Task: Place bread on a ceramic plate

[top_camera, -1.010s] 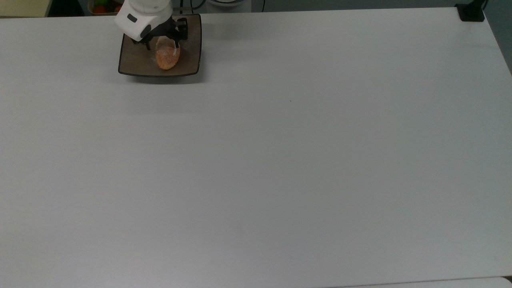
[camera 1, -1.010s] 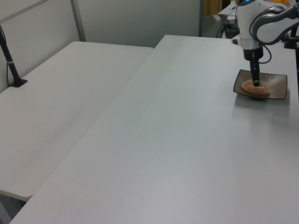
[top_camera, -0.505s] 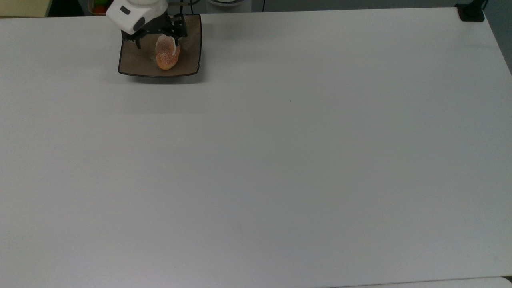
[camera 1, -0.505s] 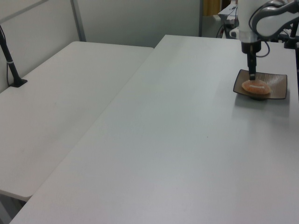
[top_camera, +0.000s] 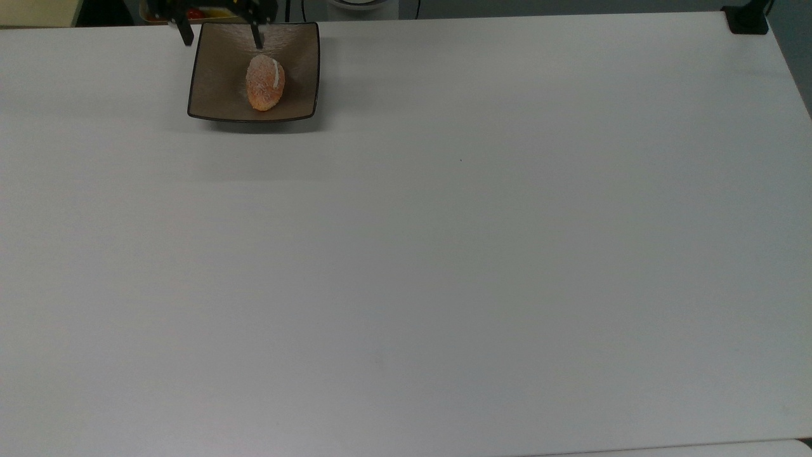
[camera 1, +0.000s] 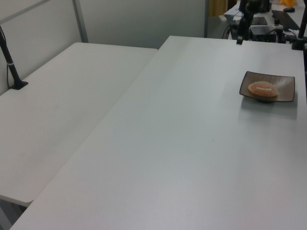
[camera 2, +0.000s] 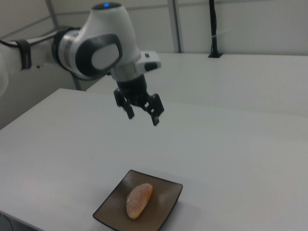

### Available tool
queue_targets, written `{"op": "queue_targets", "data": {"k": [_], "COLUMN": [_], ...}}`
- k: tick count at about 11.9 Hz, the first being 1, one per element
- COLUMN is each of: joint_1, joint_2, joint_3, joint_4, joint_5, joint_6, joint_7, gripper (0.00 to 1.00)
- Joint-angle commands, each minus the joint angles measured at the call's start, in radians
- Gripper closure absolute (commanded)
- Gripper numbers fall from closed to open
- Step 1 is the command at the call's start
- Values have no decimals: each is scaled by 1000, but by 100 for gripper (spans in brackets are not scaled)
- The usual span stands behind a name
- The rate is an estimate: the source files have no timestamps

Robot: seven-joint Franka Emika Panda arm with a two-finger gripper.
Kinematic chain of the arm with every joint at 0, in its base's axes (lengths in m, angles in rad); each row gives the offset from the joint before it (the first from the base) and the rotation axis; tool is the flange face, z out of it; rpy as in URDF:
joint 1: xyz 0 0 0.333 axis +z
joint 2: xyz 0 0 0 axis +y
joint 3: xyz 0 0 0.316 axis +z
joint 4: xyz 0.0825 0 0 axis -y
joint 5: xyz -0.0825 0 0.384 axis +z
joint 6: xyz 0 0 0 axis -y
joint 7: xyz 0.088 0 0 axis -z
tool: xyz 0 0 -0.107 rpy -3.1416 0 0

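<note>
The bread (top_camera: 265,82) (camera 1: 263,89) (camera 2: 139,200), a small orange-brown bun with a white stripe, lies free near the middle of the square brown ceramic plate (top_camera: 216,95) (camera 1: 284,86) (camera 2: 163,204). My gripper (camera 2: 143,116) hangs well above the plate with its black fingers spread open and nothing between them. In the top view the fingertips (top_camera: 257,41) poke in from the upper edge, over the plate's far rim. In the left view one finger (camera 1: 239,33) shows high up, behind the plate.
The plate stands at the far left corner of a wide white table (top_camera: 444,254) in the top view. A tray of colourful fruit (top_camera: 203,11) sits just past the table edge behind the plate. A second white table (camera 1: 62,105) adjoins at the left view's left.
The gripper has let go of the bread, opened and risen away from the plate toward the top view's upper edge. The bread stays on the plate.
</note>
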Motion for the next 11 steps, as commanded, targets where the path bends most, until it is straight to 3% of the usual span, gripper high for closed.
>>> {"op": "queue_targets", "data": {"k": [1, 3, 5, 11], "joint_1": [-48, -109, -114, -109], "joint_2": [7, 15, 23, 93], "joint_3": [118, 252, 320, 337], "joint_4": [109, 111, 108, 157], "joint_5": [24, 10, 5, 7], "joint_6": [-127, -118, -130, -129], "joint_7": [73, 155, 241, 258], "gripper": [0, 0, 0, 0]}}
